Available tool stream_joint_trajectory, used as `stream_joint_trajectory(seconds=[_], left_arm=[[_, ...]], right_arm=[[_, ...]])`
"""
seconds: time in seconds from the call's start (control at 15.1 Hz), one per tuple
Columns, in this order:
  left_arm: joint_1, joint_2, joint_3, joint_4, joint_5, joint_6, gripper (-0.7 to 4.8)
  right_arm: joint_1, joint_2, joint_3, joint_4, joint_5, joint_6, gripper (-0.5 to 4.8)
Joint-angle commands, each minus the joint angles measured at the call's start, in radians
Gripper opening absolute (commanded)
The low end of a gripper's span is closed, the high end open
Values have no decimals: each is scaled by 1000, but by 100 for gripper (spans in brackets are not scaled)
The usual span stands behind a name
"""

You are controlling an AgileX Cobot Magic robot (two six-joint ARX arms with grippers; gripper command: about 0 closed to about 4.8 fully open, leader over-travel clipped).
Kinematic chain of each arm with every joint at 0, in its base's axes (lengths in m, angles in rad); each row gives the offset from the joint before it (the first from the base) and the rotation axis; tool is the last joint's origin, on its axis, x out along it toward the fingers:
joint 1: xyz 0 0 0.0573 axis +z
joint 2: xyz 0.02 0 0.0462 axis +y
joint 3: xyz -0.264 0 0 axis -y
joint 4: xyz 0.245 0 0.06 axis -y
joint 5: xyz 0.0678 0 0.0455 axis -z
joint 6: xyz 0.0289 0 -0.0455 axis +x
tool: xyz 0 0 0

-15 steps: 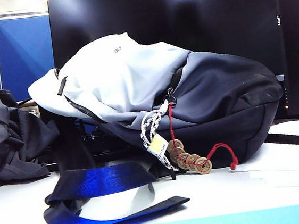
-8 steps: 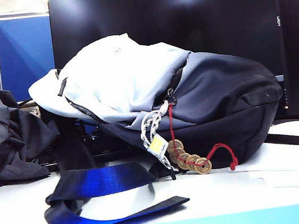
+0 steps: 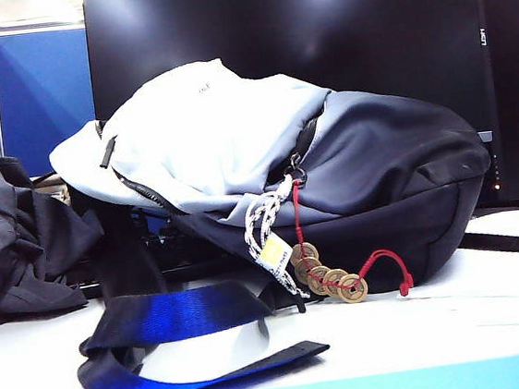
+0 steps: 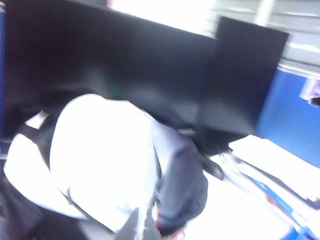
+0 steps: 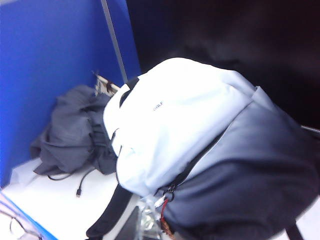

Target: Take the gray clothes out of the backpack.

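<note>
The backpack [image 3: 331, 168] lies on its side on the white table, pale panel up and dark body to the right. The gray clothes [image 3: 13, 239] lie crumpled on the table to its left, outside the bag; in the right wrist view the clothes [image 5: 72, 132] rest against the blue partition. My left gripper [image 4: 142, 215] hangs shut and empty above the backpack [image 4: 110, 160] in a blurred picture. Over the backpack's [image 5: 200, 140] zipper pull, my right gripper [image 5: 142, 222] is also shut, holding nothing. Neither gripper shows in the exterior view.
A black monitor [image 3: 316, 21] stands behind the bag, with a blue partition [image 3: 35, 88] at the back left. The blue-black strap [image 3: 179, 314] loops toward the front edge, beside brass coins [image 3: 329, 280] on red cord. Papers [image 3: 500, 271] lie right. A cable plug [image 5: 77, 192] lies near the clothes.
In the exterior view the backpack and the clothes lie as before; only the top of the pale panel has settled a little. No arm shows there.
</note>
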Motion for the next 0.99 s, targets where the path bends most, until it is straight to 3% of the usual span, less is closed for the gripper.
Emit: stream_joint_trajectory(seconds=[0.07,0.2,0.46,0.73,0.99], left_arm=[[0,-26,-97,-1,11,1,-4],[0,-40,-201,54,41,0,-4],[0,-92,-393,194,39,-35,-4],[1,-92,-519,309,42,-66,-4],[0,-92,-656,463,-11,-105,-4]], right_arm=[[1,-135,-151,7,59,100,-2],[0,-266,-290,61,59,98,-2],[-1,-492,-608,394,104,92,-2],[-1,-538,-808,589,105,98,-2],[-2,-538,-1090,964,136,98,-2]])
